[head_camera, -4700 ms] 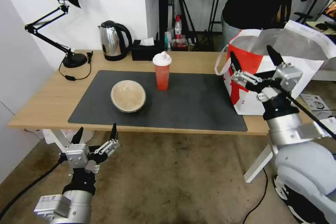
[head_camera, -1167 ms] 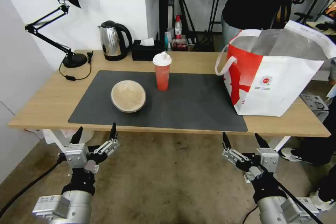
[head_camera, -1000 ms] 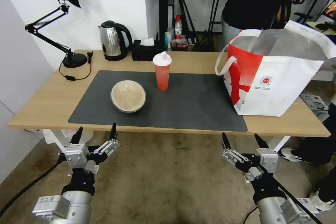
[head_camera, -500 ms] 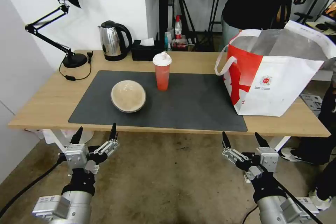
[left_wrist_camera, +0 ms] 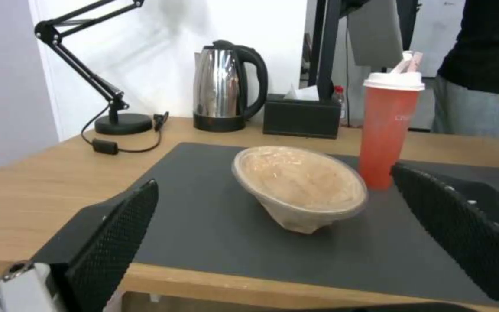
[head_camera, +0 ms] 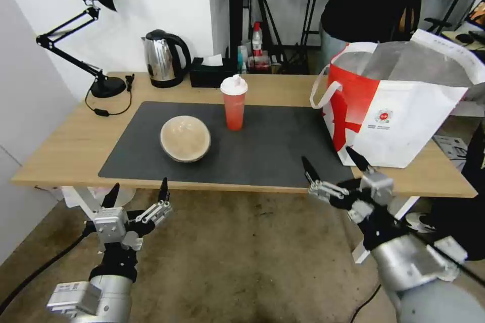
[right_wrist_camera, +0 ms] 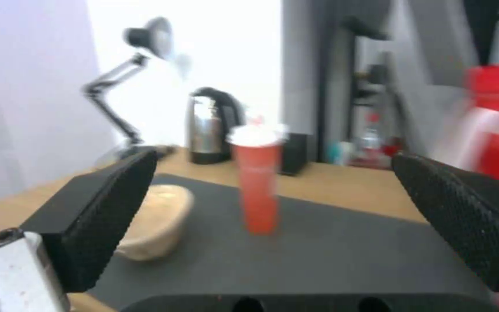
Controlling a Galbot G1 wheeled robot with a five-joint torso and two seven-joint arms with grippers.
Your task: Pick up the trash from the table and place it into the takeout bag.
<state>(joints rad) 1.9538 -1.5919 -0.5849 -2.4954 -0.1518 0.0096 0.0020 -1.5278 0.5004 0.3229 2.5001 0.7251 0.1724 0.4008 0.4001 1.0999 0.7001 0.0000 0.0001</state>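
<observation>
A beige round bowl (head_camera: 185, 138) lies tilted on the dark mat (head_camera: 283, 151) of the wooden table (head_camera: 65, 146). Behind it on the mat stands a red-orange cup (head_camera: 234, 103) with a white lid. The white and red takeout bag (head_camera: 404, 126) stands open at the table's right end. My right gripper (head_camera: 331, 161) hangs open at the table's front edge, just left of the bag, empty. My left gripper (head_camera: 139, 186) is parked open below the front edge, near the bowl. The left wrist view faces the bowl (left_wrist_camera: 301, 188) and the cup (left_wrist_camera: 389, 130). The right wrist view faces the cup (right_wrist_camera: 258, 186).
A steel kettle (head_camera: 162, 58), a black tissue box (head_camera: 208, 73) and a black desk lamp (head_camera: 96, 35) stand along the table's far edge. A person in black (head_camera: 374, 0) stands behind the bag. Another person's leg (head_camera: 470, 202) is at the right.
My right gripper has come down from its higher spot by the bag and swung left to the table's front edge beside the bag. The left arm, bowl, cup and bag have not moved.
</observation>
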